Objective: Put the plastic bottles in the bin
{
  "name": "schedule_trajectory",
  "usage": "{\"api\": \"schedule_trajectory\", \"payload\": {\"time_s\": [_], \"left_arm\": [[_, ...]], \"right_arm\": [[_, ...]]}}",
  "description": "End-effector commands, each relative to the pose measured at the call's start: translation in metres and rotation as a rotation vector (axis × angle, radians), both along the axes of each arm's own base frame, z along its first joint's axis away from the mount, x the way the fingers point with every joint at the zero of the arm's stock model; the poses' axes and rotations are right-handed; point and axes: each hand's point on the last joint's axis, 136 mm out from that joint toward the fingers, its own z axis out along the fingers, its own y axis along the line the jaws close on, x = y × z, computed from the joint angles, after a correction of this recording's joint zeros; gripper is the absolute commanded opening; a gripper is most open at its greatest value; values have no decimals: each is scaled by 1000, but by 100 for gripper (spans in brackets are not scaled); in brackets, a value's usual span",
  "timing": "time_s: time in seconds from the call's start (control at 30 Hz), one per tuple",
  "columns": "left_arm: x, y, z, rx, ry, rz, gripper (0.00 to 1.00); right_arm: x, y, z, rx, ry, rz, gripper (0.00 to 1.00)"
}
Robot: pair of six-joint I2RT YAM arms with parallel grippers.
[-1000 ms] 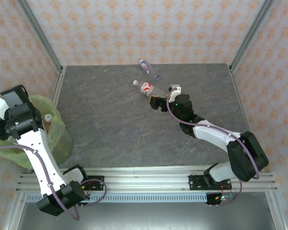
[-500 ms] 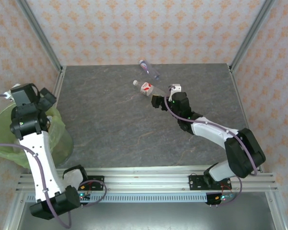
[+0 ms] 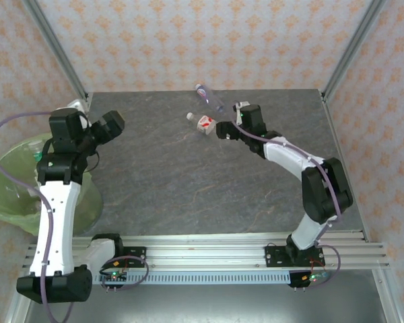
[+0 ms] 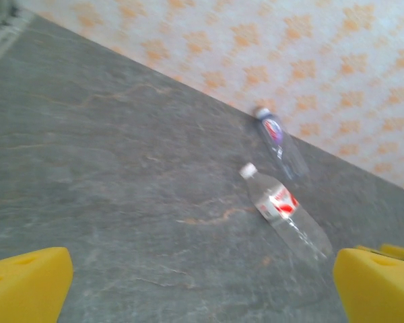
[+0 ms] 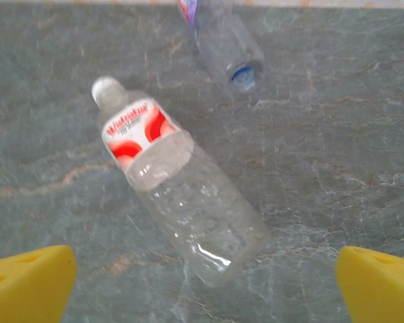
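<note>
The top view looks down from behind the arm bases over the grey stone-patterned tabletop. The left wrist view faces across it from afar, the right wrist from close above; all share the red-and-white-labelled clear plastic bottle and the bluish-labelled clear bottle.

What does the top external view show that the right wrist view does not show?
Top external adds the green-lined bin, the left claw and both arms. Right wrist adds a close look at the label print on the red-white bottle, framed by the open right claw. Shared: that bottle and a second bottle lying on the grey table.
</note>
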Motion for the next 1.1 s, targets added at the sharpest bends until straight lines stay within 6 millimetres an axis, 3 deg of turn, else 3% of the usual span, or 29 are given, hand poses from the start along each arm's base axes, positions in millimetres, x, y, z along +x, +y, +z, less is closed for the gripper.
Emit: {"api": "schedule_trajectory", "payload": {"time_s": [0.0, 0.13, 0.27, 0.57, 0.87, 1.07], "left_arm": [[10, -19, 9, 9, -72, -95, 100], [18, -23, 11, -7, -105, -105, 100], [26, -25, 2, -19, -81, -112, 100], [27, -25, -15, -16, -28, -106, 100], [26, -21, -18, 3, -25, -95, 100], [28, -22, -22, -5, -23, -94, 100]], "right_arm": [[-15, 5, -25, -73, 123, 155, 99], [-14, 4, -34, -95, 206, 238, 99], [-3, -1, -56, -197, 229, 281, 99], [14, 10, -84, -292, 245, 453, 99], [22, 15, -102, -336, 255, 535, 100], [22, 20, -111, -366, 295, 583, 94]]}}
